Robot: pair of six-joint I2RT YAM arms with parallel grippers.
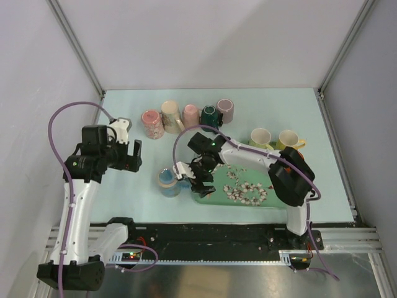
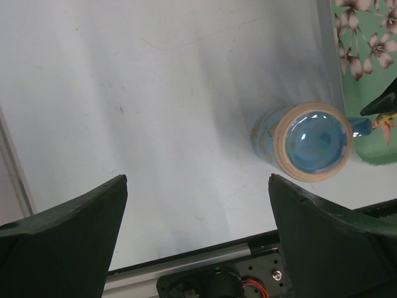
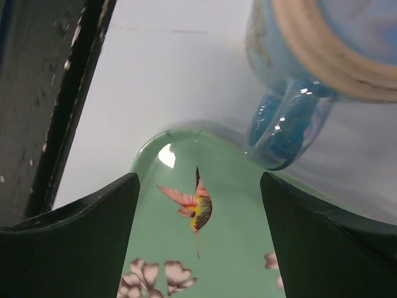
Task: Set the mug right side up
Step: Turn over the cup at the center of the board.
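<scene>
Right gripper (image 3: 198, 186) spread empty (nothing held): a glancing pinch on the handle (image 3: 279, 127) just ahead could topple the mug (image 3: 273, 43).

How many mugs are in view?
8. Back row: speckled pink mug, cream mug, pink mug, green mug, mauve mug. Behind the tray: pale green mug, yellow mug. Blue mug left of tray. An orange one is hidden under the right arm.

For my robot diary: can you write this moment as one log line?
mug: upright, beside tray | right tool: open, near handle | left tool: open, empty
</scene>
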